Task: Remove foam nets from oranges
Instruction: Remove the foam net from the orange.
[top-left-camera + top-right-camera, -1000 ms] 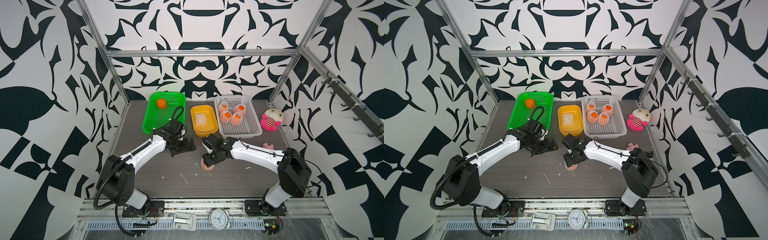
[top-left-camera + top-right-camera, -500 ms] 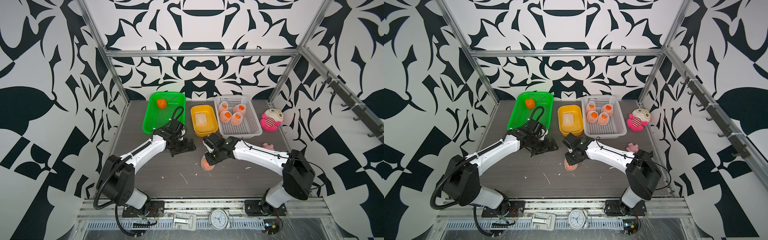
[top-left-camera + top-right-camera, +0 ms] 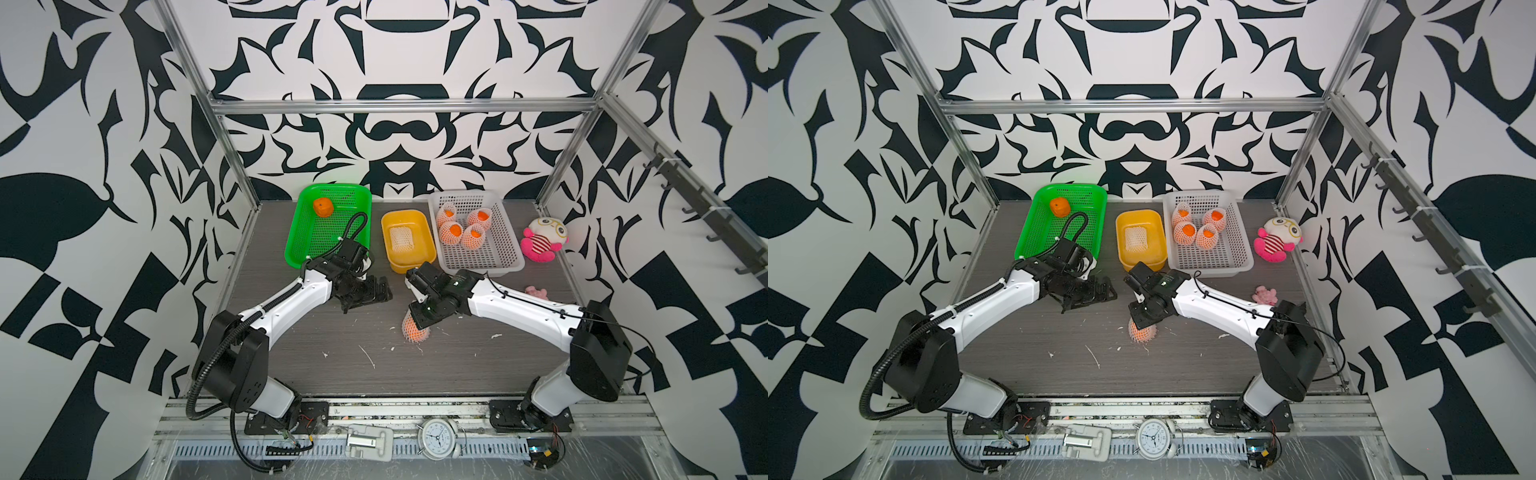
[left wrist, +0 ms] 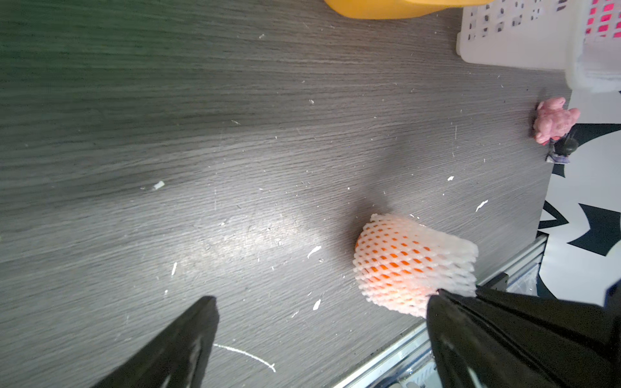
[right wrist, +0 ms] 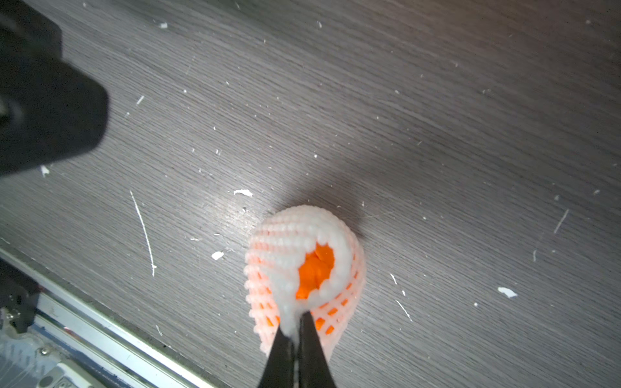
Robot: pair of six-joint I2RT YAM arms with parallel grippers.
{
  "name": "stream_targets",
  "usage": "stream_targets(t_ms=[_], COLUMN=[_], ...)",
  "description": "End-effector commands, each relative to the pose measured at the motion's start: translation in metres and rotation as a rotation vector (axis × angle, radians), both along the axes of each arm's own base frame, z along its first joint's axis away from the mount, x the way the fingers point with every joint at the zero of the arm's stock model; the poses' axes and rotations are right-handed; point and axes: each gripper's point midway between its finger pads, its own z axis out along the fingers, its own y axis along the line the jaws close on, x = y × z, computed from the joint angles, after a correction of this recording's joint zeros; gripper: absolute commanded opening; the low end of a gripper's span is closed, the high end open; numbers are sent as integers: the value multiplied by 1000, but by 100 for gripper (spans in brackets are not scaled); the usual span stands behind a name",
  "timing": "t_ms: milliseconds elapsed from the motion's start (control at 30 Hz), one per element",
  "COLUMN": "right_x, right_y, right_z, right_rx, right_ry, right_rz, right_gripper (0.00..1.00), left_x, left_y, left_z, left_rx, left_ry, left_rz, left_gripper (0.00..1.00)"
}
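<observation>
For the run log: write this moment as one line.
right gripper: shut on foam net rim | orange: inside that net | left gripper: open, empty, apart | bare orange: in green basket

Both arms come in from the front rail, elbows out, heads nearly meeting mid-table. The left arm (image 3: 291, 301) is stretched low and forward. Its left gripper (image 4: 321, 299) points across at the other arm, jaws spread wide and empty. The right arm (image 3: 519, 309) tips its wrist downward, and the right gripper (image 5: 298, 322) is pinched tight on the rim of a foam net (image 5: 285, 235).
</observation>
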Motion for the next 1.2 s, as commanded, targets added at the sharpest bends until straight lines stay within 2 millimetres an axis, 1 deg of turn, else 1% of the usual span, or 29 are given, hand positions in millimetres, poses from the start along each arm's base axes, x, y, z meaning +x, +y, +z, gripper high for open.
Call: stream_targets(t_ms=[0,133,200,300,367,433,467,567,667,733,800,967,1033,1167], right_x=[-2,-6,-6,-5,-5,-6,-6,-5,-3,-2,-3,-9,-11,-12], right_y=[7,11,15,18,21,25,27,29,26,24,23,25,25,24], right_z=[28,38,48,55,60,66,70,82,94,99,102,100,102,108], right_rx=[50,84,93,109,142,198,241,359,480,538,586,643,667,690], right_ry=[-19,-17,-34,-54,-45,-31,-24,-16,-1,2,18,60,67,50], right_rz=[22,63,115,200,243,276,285,314,324,327,338,364,372,372], right_gripper=[4,3,3,1,0,0,0,0,0,0,0,0,0,0], left_x=[-1,-4,-7,-12,-17,-23,-25,-35,-47,-55,-60,-61,-61,-59], left_y=[-2,-5,-12,-26,-31,-36,-36,-39,-43,-45,-46,-50,-51,-53], left_z=[14,22,33,44,49,58,62,83,99,105,105,94,90,83], left_rx=[-35,-68,-124,-243,-302,-376,-399,-515,-611,-663,-692,-699,-695,-686], left_ry=[-41,-90,-118,-168,-186,-216,-233,-295,-336,-363,-370,-296,-273,-235], left_rz=[-32,-81,-124,-181,-203,-236,-238,-284,-350,-389,-415,-430,-428,-423], left_gripper=[100,99,99,99,98,93,92,92,92,89,89,87,86,86])
